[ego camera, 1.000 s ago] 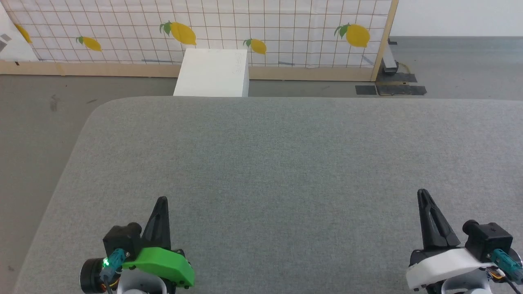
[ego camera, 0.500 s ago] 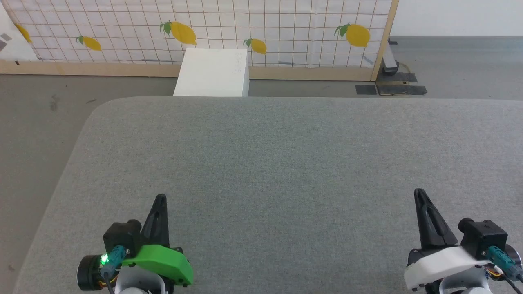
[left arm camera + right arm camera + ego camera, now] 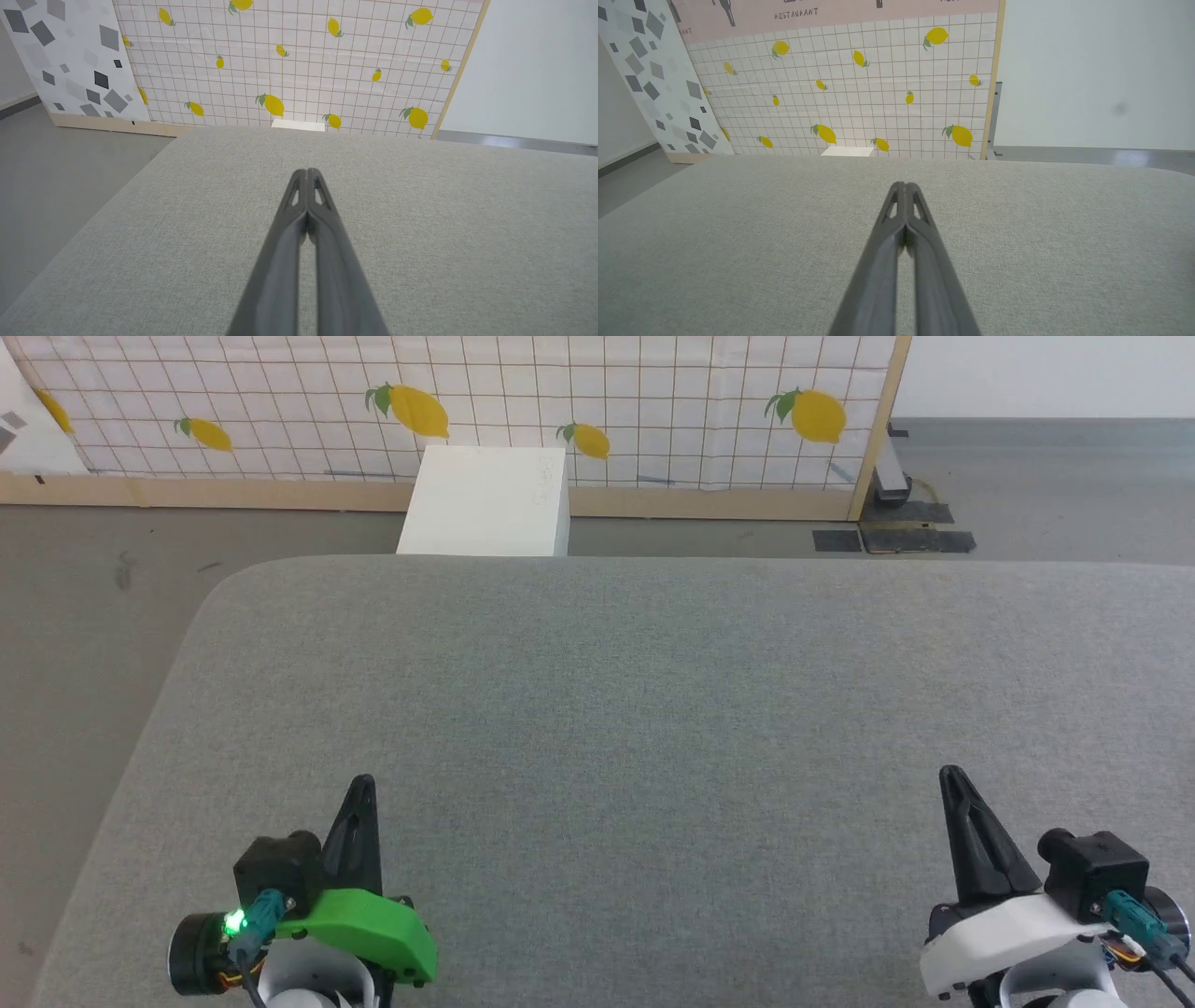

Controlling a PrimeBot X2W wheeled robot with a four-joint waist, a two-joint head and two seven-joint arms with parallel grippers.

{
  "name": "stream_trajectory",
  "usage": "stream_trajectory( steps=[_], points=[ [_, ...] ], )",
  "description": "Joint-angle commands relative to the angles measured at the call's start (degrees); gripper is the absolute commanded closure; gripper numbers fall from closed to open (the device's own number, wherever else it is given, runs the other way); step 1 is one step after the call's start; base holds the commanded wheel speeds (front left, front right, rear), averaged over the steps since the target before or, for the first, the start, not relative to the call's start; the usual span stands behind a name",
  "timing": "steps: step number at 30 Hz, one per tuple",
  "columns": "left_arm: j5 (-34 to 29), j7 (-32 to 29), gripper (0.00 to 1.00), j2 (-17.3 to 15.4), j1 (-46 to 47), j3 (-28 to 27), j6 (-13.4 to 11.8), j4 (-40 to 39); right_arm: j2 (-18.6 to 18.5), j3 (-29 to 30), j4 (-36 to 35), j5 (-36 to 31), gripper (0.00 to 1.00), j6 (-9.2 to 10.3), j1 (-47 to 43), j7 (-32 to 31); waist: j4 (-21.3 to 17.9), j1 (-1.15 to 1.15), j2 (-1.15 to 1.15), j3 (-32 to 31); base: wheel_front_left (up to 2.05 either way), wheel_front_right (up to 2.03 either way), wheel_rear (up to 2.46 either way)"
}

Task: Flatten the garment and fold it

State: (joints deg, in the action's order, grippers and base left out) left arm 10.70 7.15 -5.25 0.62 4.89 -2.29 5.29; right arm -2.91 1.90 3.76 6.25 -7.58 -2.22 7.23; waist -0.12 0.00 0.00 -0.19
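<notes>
Left pincer (image 3: 360,790) sits at the near left with its two dark fingers pressed together to a single point, nothing between them; the left wrist view confirms the tips meeting. A green cover (image 3: 369,933) sits on the wrist behind it, and a small green light (image 3: 233,922) glows just to its left. Right pincer (image 3: 952,778), well apart from the left one and level with it, is likewise closed tip to tip with nothing held, and a white cover (image 3: 1004,933) sits behind it. Both pincers point the same way, over a grey woven padded surface (image 3: 653,709) that lies under them and runs ahead to a rounded far-left corner. The garment's whereabouts and appearance cannot be told from these views. Beyond the surface's far edge, ahead of the left pincer and a little to its right, stands a white box (image 3: 485,504) on a grey floor (image 3: 75,607). Behind the box, a white grid-patterned screen (image 3: 653,392) printed with yellow lemons spans the width ahead of both pincers; it has a pale wooden base rail and a wooden post (image 3: 878,429) ahead of the right pincer. Dark tape patches (image 3: 896,539) lie on the floor at the foot of that post. Far ahead and left of the left pincer leans a white panel (image 3: 70,60) with scattered grey shapes. A plain pale wall (image 3: 1087,70) stands to the right of the post.
</notes>
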Motion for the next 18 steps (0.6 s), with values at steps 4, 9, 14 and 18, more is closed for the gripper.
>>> stream_trajectory(
  steps=[4,9,14,18],
  points=[
    [-1.68,-0.6,1.0,0.44,-0.34,-0.54,0.47,-0.58,0.02,-0.27,-0.68,-1.09,1.0,0.05,1.13,-0.72,0.01,0.0,0.0,0.01,0.0,0.0,0.0],
    [-2.49,-1.19,1.0,0.61,-0.37,-0.93,0.64,-1.0,0.02,-0.42,-0.96,-1.56,1.0,0.05,1.23,-1.3,0.02,0.0,0.0,0.03,0.0,0.0,0.0],
    [-3.27,-1.75,1.0,0.78,-0.39,-1.31,0.79,-1.41,0.02,-0.56,-1.23,-2.0,1.0,0.05,1.32,-1.87,0.03,0.0,0.0,0.04,0.0,0.0,0.0],
    [-3.91,-2.22,1.0,0.91,-0.41,-1.61,0.92,-1.74,0.02,-0.67,-1.44,-2.37,1.0,0.06,1.4,-2.33,0.04,0.0,0.0,0.06,0.0,0.0,0.0]
  ],
)
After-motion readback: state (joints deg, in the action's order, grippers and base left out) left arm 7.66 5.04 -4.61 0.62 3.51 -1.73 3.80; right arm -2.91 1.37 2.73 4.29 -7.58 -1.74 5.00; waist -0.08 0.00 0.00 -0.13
